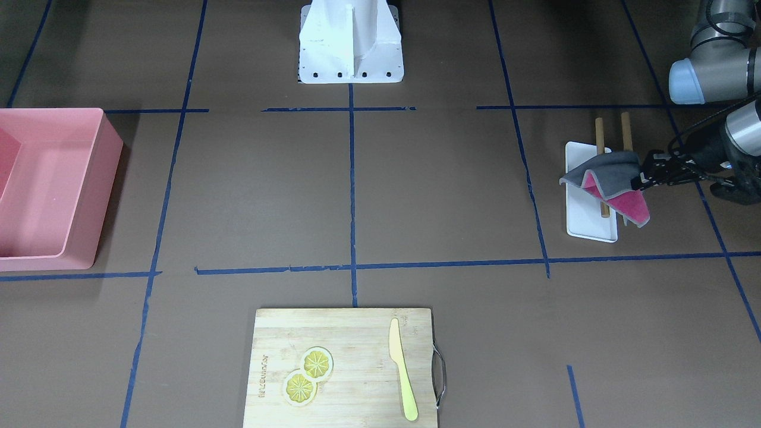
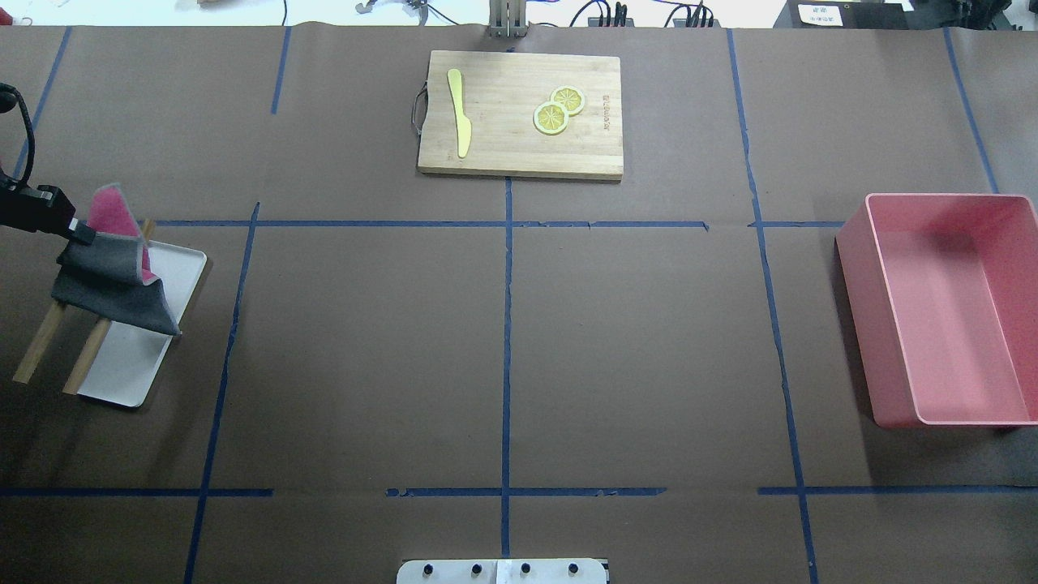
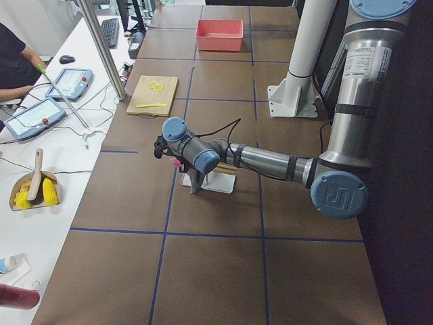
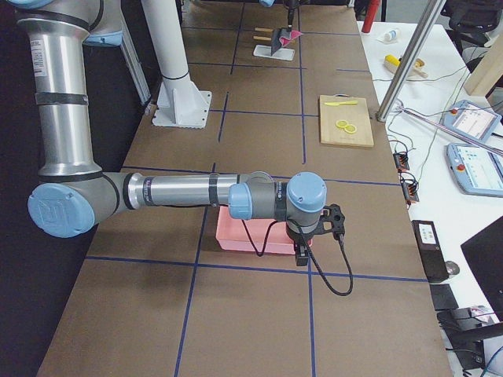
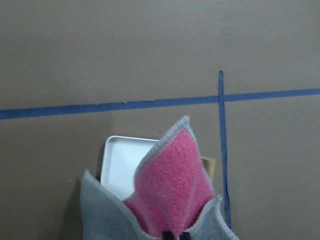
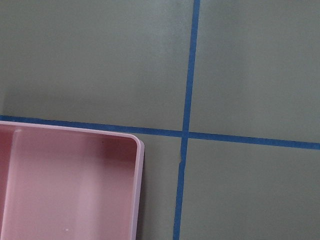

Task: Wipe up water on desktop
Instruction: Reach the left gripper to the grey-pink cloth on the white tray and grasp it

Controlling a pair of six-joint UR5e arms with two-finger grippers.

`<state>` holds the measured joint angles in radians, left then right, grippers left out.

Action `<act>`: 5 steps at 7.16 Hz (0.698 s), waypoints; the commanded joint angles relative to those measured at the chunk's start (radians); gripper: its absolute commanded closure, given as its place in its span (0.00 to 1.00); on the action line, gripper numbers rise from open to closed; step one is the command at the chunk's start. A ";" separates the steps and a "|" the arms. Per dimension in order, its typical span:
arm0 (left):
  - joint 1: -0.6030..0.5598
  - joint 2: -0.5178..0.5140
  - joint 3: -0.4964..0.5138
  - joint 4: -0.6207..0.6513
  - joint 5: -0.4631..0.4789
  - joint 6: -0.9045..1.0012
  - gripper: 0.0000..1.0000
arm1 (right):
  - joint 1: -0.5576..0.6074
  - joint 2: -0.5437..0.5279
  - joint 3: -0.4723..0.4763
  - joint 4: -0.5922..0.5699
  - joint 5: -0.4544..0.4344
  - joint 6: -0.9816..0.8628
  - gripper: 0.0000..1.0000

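Tabletop (image 2: 632,341) looks not yet wiped, no water visible. Left gripper (image 1: 639,178) jaws clamped on grey-pink cloth (image 1: 612,169), lifted over white tray (image 1: 588,229). Right gripper (image 4: 302,253) jaws: open. All wiping left.

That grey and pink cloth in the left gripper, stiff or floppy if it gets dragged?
Probably floppy: the cloth hangs in drooping folds from the left gripper, pinched at one edge. Likely light, since that small pinch carries it. Its fuzzy pink face suggests it would drag rather than slide on the desktop.
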<state>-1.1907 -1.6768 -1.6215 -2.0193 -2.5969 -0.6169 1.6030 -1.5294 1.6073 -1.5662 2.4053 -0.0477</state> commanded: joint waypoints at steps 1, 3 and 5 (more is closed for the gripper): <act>-0.010 0.002 -0.005 0.005 -0.011 0.000 0.96 | 0.000 -0.001 0.003 0.000 0.000 0.000 0.00; -0.055 0.002 -0.005 0.008 -0.050 0.000 0.97 | 0.000 -0.002 0.008 0.000 0.000 0.002 0.00; -0.110 -0.026 -0.018 0.075 -0.127 -0.003 0.99 | 0.000 -0.012 0.005 0.002 0.005 0.000 0.00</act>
<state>-1.2666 -1.6828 -1.6300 -1.9894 -2.6808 -0.6187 1.6030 -1.5341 1.6139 -1.5658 2.4090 -0.0444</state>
